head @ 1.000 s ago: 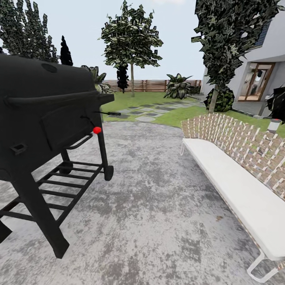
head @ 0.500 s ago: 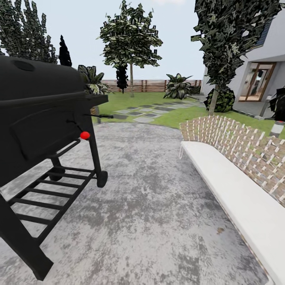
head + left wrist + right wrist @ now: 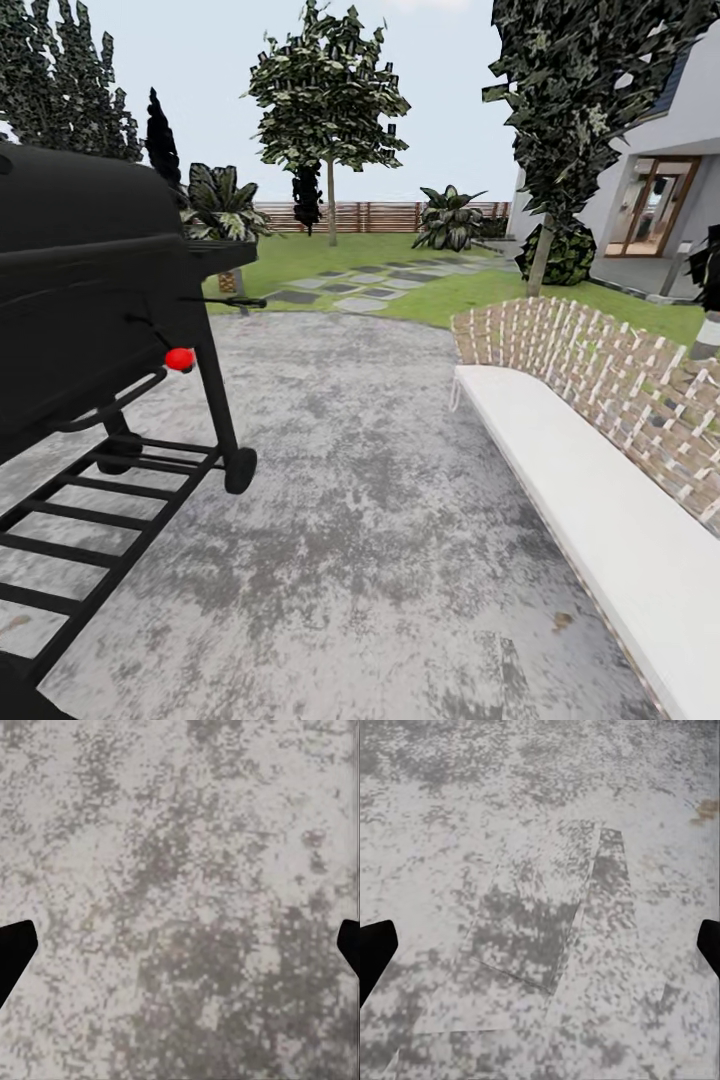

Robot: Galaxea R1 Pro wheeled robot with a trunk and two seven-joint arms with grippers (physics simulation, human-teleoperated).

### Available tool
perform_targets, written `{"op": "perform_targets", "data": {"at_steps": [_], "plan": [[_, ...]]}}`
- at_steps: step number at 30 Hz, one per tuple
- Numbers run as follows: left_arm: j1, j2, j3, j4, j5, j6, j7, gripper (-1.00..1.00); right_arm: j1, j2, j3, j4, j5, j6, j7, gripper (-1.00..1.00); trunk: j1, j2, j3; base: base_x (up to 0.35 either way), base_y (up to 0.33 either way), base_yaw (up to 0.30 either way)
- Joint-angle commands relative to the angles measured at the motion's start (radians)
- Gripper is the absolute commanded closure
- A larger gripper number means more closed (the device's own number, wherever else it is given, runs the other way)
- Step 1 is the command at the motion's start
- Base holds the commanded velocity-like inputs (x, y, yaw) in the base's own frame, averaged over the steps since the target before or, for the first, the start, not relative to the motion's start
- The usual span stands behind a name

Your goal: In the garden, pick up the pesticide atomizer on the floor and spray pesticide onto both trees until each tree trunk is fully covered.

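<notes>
Beyond mottled paving (image 3: pixel 400 520), both trees (image 3: pixel 330 100) stand apparently far off.

The grill (image 3: pixel 80 290) looks like matt black metal, its lower rack (image 3: pixel 100 510) made of thin black bars, with one glossy red knob (image 3: pixel 180 359). The pavement (image 3: pixel 370 520) is rough, mottled grey and white, like worn concrete; both wrist views show the same speckled surface. The bench (image 3: pixel 590 520) has a smooth matt white seat and a woven, wicker-like back (image 3: pixel 610 375). The far fence (image 3: pixel 380 215) is brown slatted wood. The stone slabs (image 3: pixel 365 285) look flat and grey.
</notes>
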Motion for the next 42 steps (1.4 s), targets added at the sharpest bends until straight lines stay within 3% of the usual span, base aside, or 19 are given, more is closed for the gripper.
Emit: {"op": "perform_targets", "data": {"at_steps": [1, 42], "plan": [[0.0, 0.0, 0.0, 0.0, 0.0, 0.0, 0.0, -1.0, 0.0, 0.0, 0.0, 0.0, 0.0, 0.0, 0.0, -1.0, 0.0, 0.0, 0.0, 0.316, -0.132, 0.0], [0.0, 0.005, 0.0, 0.0, 0.002, -0.001, 0.0, -1.0, 0.0, 0.0, 0.0, 0.0, 0.0, 0.0, 0.001, -1.0, 0.0, 0.0, 0.0, 0.323, -0.102, 0.005]]}}
